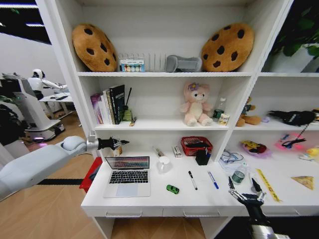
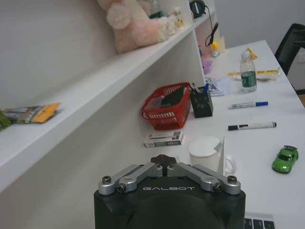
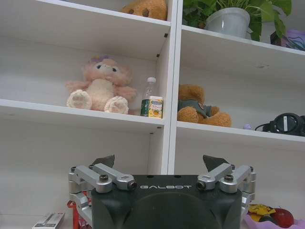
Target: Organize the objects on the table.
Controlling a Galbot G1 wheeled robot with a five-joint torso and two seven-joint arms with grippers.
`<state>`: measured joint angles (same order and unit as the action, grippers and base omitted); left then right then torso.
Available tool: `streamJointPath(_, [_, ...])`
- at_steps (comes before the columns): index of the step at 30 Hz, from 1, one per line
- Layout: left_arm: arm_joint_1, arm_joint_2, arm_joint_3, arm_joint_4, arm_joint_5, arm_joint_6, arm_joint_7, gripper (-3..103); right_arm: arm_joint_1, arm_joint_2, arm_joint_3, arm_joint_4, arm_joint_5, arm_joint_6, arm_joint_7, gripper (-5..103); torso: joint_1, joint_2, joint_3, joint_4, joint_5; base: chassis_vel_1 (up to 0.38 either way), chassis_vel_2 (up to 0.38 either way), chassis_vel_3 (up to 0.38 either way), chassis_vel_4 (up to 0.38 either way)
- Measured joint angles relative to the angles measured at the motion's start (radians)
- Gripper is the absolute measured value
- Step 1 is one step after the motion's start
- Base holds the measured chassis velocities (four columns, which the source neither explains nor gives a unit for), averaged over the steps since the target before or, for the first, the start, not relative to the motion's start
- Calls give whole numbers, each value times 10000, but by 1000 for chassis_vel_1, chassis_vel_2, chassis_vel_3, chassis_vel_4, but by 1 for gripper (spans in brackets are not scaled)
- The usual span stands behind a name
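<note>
From the head view, the left gripper (image 1: 119, 143) hangs at centre left of the frame, just above the open lid of the laptop (image 1: 127, 175), its fingers pinched together on nothing. The right gripper (image 1: 245, 190) sits low at the lower right, over the front edge of the table (image 1: 209, 199), jaws spread wide and empty. Between them lie the green toy car (image 1: 172, 189), the black pen (image 1: 192, 180) and the blue pen (image 1: 213, 180), both pens lying front to back; the blue one is nearer the right gripper, so I'd judge that arm better placed for the pens. The yellow wedge (image 1: 303, 181) lies far right.

In the left wrist view the fingertips (image 2: 163, 159) meet at lower centre. The pens (image 2: 251, 126) and car (image 2: 285, 159) lie off at the right of the frame, well apart from them. The laptop is cut off at the bottom edge.

In the right wrist view the jaws stand apart at the bottom, aimed at the shelving and the pink plush bear (image 3: 100, 88); a strip of the table top shows at the bottom left.
</note>
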<state>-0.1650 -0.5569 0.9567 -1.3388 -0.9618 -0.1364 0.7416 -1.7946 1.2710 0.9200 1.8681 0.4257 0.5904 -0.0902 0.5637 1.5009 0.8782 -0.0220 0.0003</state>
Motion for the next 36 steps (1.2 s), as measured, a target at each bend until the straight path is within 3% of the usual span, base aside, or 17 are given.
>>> streamJointPath(2, [-52, 23, 459, -145, 237, -5, 0, 0, -10, 5, 37, -156, 131, 157, -107, 100, 0, 0, -1, 11, -3, 0, 0, 0, 0])
streamJointPath(9, [222, 356, 688, -651, 793, -46, 37, 0, 94, 17, -13, -242, 206, 195, -140, 100, 0, 0, 0, 10, -7, 0, 0, 0, 0])
streamJointPath(14, [696, 1342, 577, -1933, 808, 128, -263, 0, 306, 3, -157, -382, 195, 195, -142, 100, -1, 0, -1, 5, -1, 0, 0, 0, 0])
streamJointPath(16, [1472, 1821, -247, -2492, 889, 240, -502, 0, 399, 23, -229, -414, 176, 195, -144, 100, 0, 0, -1, 9, -6, 0, 0, 0, 0])
streamJointPath(17, [2573, 2325, -1089, -3136, 1003, 311, -805, 0, 450, 49, -293, -430, 156, 192, -148, 100, -1, 0, -3, 7, 6, 0, 0, 0, 0])
streamJointPath(18, [2573, 2325, -1089, -3136, 1003, 311, -805, 0, 450, 49, -293, -430, 156, 192, -148, 100, -1, 0, -3, 7, 6, 0, 0, 0, 0])
streamJointPath(20, [3612, 2961, -1246, -3976, 1176, 377, -1181, 0, 496, 54, -335, -457, 137, 185, -153, 100, -1, 0, -2, 13, -15, 0, 0, 0, 0])
streamJointPath(22, [4318, 3257, -1511, -4386, 1359, 348, -1352, 0, 517, 48, -359, -473, 127, 183, -161, 100, -2, 1, -3, 13, -3, 0, 0, 0, 0])
streamJointPath(27, [5930, 3416, -2640, -4505, 1627, 285, -1529, 0, 531, 15, -386, -466, 122, 172, -162, 100, -2, 1, -2, 5, -11, 0, 0, 0, 0])
streamJointPath(28, [7025, 3417, -3609, -4515, 1739, 281, -1585, 0, 531, 10, -385, -402, 123, 157, -157, 100, -2, 1, -2, 0, -2, 0, 0, 0, 0])
streamJointPath(30, [7495, 3411, -3965, -4554, 1772, 280, -1619, 0, 523, 10, -377, -377, 130, 155, -151, 100, -2, 1, -1, 3, 2, 0, 0, 0, 0])
streamJointPath(32, [9067, 3277, -5295, -4624, 1819, 244, -1853, 0, 411, 13, -306, -332, 157, 166, -142, 100, -1, 0, -1, 9, -7, 0, 0, 0, 0])
streamJointPath(33, [9067, 3277, -5295, -4624, 1819, 244, -1853, 0, 411, 13, -306, -332, 157, 166, -142, 100, -1, 0, -1, 9, -7, 0, 0, 0, 0])
streamJointPath(36, [11769, 2862, -8666, -4580, 1261, 101, -2386, -3, 250, -44, -258, -304, 158, 212, -148, 100, -2, 1, -2, 3, -6, 0, 0, 0, 0])
